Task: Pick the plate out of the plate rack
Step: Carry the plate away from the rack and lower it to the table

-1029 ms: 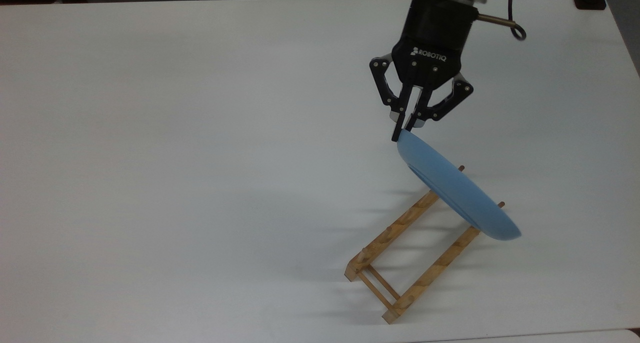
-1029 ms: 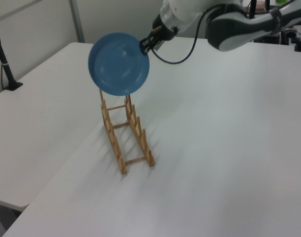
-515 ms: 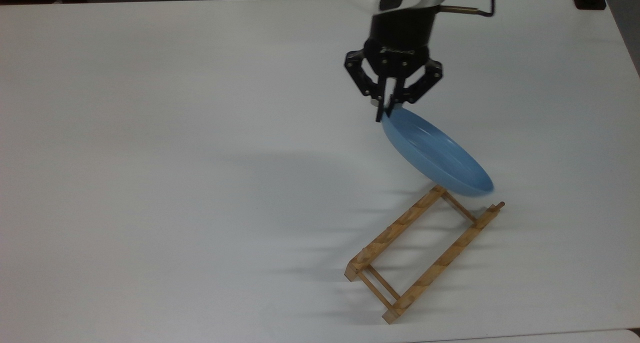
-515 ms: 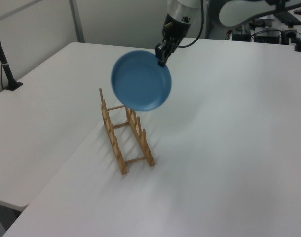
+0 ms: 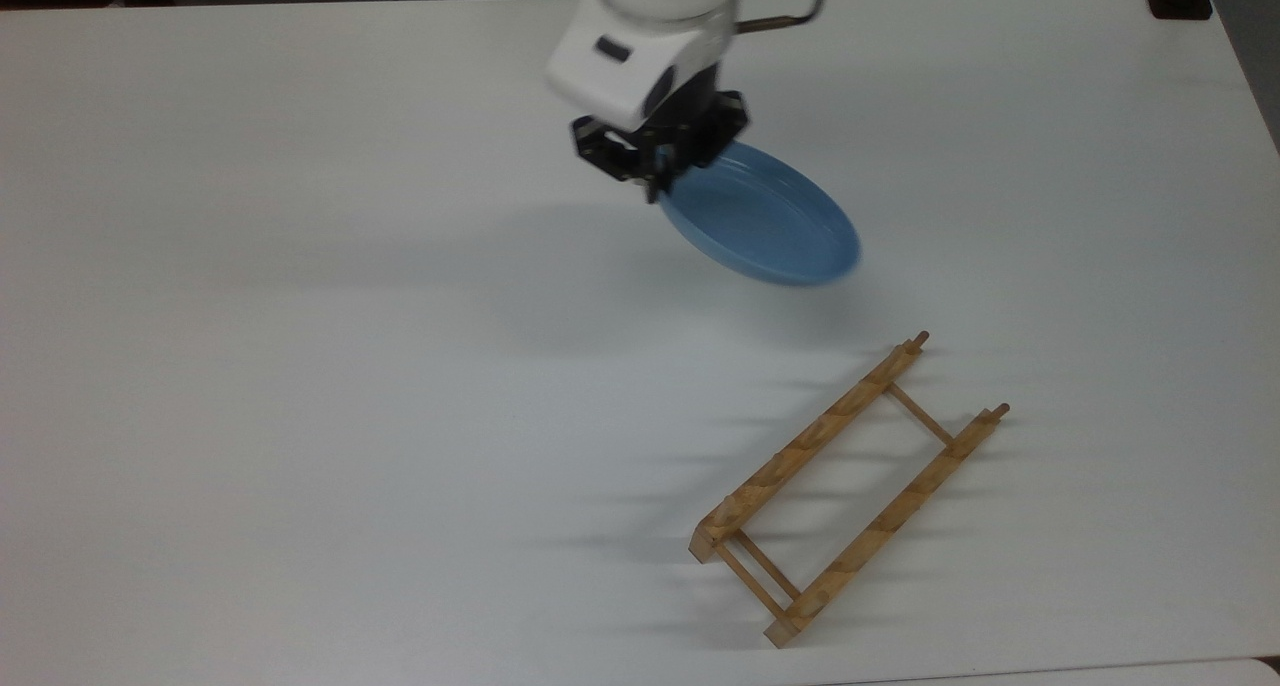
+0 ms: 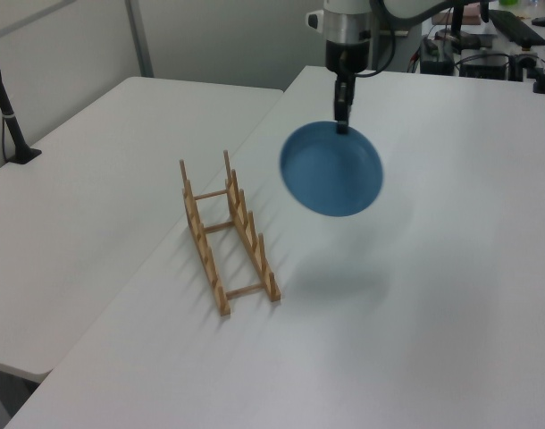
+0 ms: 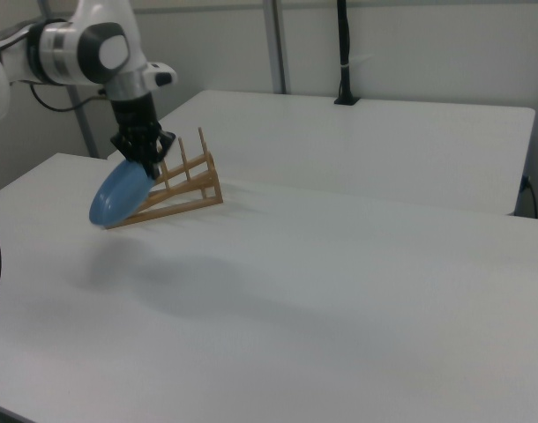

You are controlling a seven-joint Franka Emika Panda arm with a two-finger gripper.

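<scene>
White, rounded arm (image 7: 84,48) with dark joint bands; a black two-finger gripper (image 5: 660,171) of angular linkages — a black cable (image 6: 393,36) loops at the wrist.

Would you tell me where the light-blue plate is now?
The round light-blue plate hangs from the hand above the white table, up-left of the wooden rack in the top view.

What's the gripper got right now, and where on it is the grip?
The gripper holds the plate by its rim, hanging clear of the plate rack.
</scene>
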